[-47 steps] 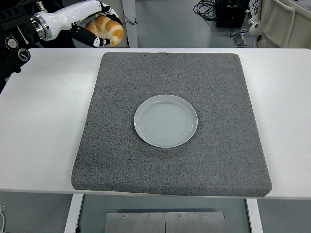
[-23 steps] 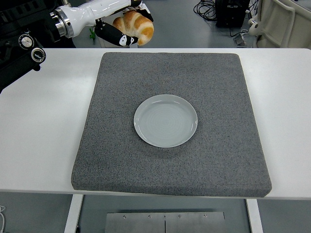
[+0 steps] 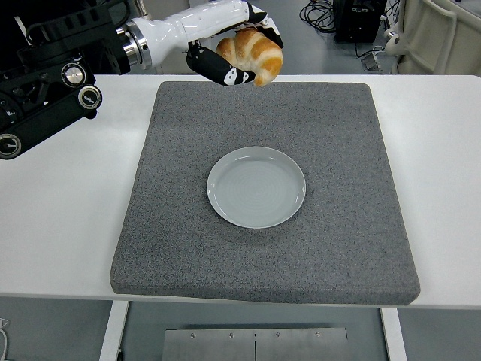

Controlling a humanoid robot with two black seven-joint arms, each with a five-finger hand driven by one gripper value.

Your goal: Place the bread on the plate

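carrying the bread (image 3: pixel 252 54), clasped in the left robot hand (image 3: pixel 237 56), calls for centring above the plate (image 3: pixel 256 187) before lowering.

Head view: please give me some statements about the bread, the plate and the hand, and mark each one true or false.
1. The left hand holds the bread. True.
2. The bread lies on the plate. False: it is held up above the far edge of the grey mat.
3. The plate has nothing on it. True.
4. The plate stands directly on the white table. False: it stands on the grey mat.
5. The right hand is reaching for the plate. False: it is not in view.
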